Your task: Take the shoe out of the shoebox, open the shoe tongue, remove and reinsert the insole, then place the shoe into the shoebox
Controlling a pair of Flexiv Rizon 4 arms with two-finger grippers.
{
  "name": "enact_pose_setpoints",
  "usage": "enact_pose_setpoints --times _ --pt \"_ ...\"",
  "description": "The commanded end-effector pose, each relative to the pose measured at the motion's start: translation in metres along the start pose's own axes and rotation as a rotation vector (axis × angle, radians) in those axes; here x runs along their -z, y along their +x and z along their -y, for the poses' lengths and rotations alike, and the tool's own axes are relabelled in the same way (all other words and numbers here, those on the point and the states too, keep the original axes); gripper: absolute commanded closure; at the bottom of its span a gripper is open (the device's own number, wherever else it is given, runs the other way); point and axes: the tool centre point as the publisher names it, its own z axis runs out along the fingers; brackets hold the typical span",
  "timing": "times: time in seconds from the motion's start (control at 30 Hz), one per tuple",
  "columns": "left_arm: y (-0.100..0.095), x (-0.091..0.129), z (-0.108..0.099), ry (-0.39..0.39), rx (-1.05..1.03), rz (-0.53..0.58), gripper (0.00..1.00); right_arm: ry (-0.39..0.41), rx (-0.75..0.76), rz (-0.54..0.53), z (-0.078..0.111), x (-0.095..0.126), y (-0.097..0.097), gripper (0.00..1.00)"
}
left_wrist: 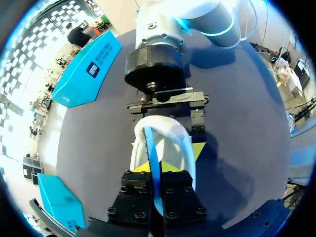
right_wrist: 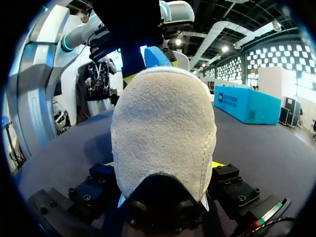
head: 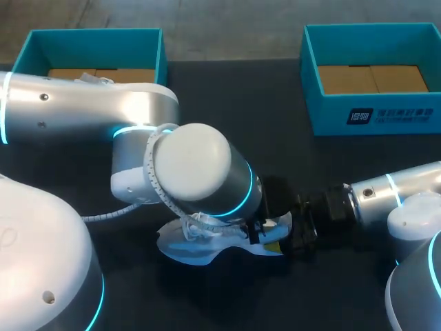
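A white shoe [head: 200,247] with pale blue trim lies on the dark table, mostly hidden under my left arm. In the left wrist view my left gripper [left_wrist: 157,168] is shut on the thin blue insole [left_wrist: 149,143], which stands on edge out of the shoe's [left_wrist: 173,140] opening. My right gripper [left_wrist: 166,146] comes from the opposite side, its fingers against both flanks of the shoe. Seen from the right wrist, the grey suede heel [right_wrist: 163,128] fills the gap of the right gripper [right_wrist: 164,165], and the blue insole end [right_wrist: 158,57] sticks up beyond it.
Two teal shoeboxes stand open at the back of the table, one at the far left [head: 162,52] and one at the far right [head: 375,114]. Both show cardboard bottoms. Bare dark tabletop [head: 275,138] lies between them.
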Motion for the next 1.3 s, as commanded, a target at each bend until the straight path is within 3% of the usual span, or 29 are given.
enact_pose_setpoints --times 0.03,0.57,0.83,1.3 --pt "-0.005 0.009 -0.005 0.043 0.002 -0.062 1.0 0.005 0.0 0.001 -0.001 -0.001 0.001 1.0" --pt "0.006 0.043 0.033 0.185 0.044 -0.334 1.0 0.005 0.0 0.001 -0.001 -0.001 0.001 1.0" --pt "-0.001 0.079 0.052 0.27 0.066 -0.427 1.0 0.005 0.0 0.001 -0.001 -0.001 0.001 1.0" --pt "-0.023 0.124 0.08 0.359 0.161 -0.59 1.0 0.005 0.0 0.001 -0.001 -0.001 0.001 1.0"
